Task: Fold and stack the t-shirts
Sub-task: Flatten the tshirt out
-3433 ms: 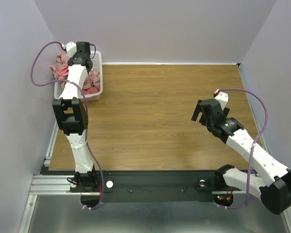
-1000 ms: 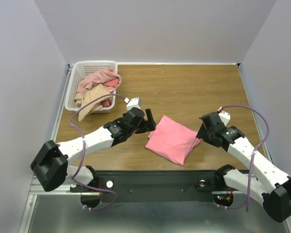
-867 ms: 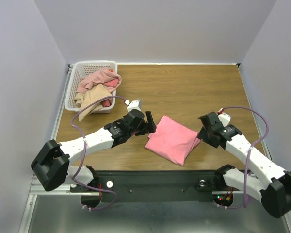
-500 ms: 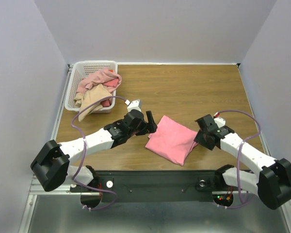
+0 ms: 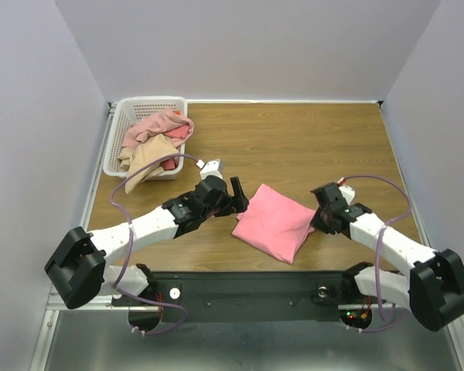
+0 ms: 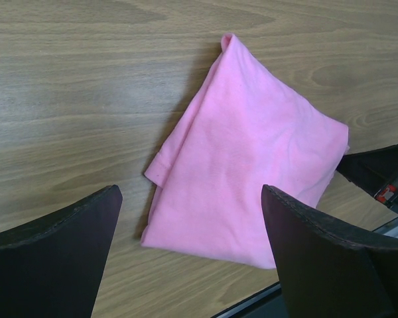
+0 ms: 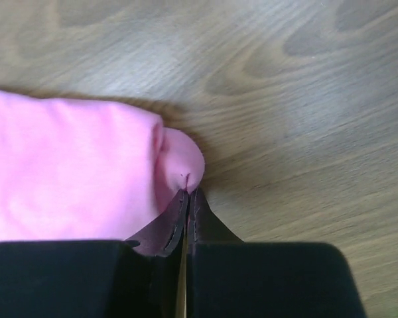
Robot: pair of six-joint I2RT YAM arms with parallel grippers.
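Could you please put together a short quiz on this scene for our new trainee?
1. Where is the pink t-shirt? A in the basket; B folded on the table; C hanging in the air.
2. True or false: the right gripper stands wide open.
3. Fill in: the other t-shirts lie in a white ____.
Key: 1 B. 2 False, it is shut at the shirt's corner. 3 basket.
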